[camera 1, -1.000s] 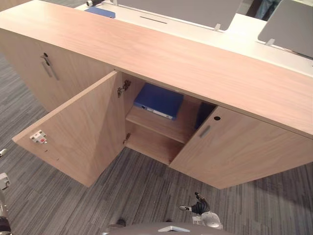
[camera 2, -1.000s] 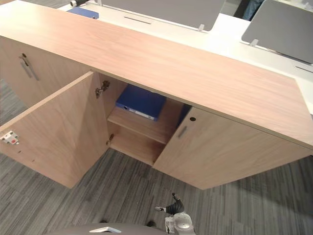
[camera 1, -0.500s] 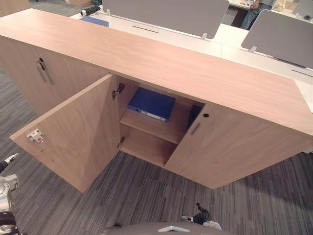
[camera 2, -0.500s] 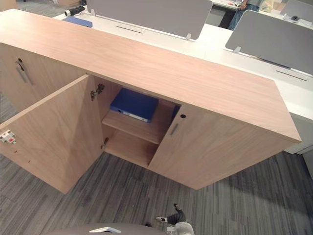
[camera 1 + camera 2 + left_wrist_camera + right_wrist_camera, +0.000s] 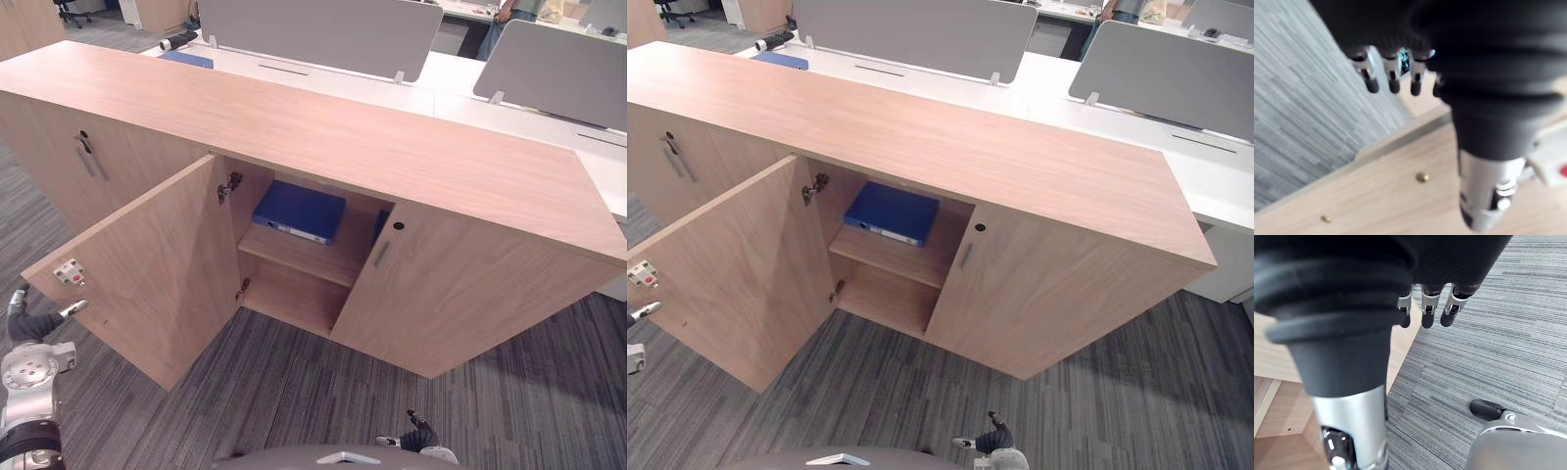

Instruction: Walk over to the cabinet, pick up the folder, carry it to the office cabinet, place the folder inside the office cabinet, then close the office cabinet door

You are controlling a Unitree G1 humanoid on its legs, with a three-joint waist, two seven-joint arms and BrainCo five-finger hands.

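The left hand (image 5: pixel 39 321) hung low at eight o'clock in the head view with its fingers (image 5: pixel 1393 82) loosely extended and nothing in them. It sat just beside the outer edge of the swung-out light-wood cabinet door (image 5: pixel 147 259), probably because that door is the one it must push shut. The right hand (image 5: pixel 994 439) hung at six o'clock over the grey striped carpet (image 5: pixel 294 387), its fingers (image 5: pixel 1426 317) likewise slack and empty, idle at the robot's side

Toward twelve o'clock from both hands, the flat blue folder (image 5: pixel 299 211) lay on the upper shelf (image 5: pixel 313 257) inside the long light-wood office cabinet (image 5: pixel 323 137), well apart from either hand. It lay flat and fully inside the opening, so the door's swing looked clear. The right-hand door (image 5: pixel 460 294), with its slim metal handle (image 5: pixel 382 254), stood shut at three o'clock of the opening

With the folder stowed, I judged that only the closing remained. Beyond the cabinet top, at twelve o'clock, stood white desks (image 5: pixel 451 83) with grey divider screens (image 5: pixel 313 34)
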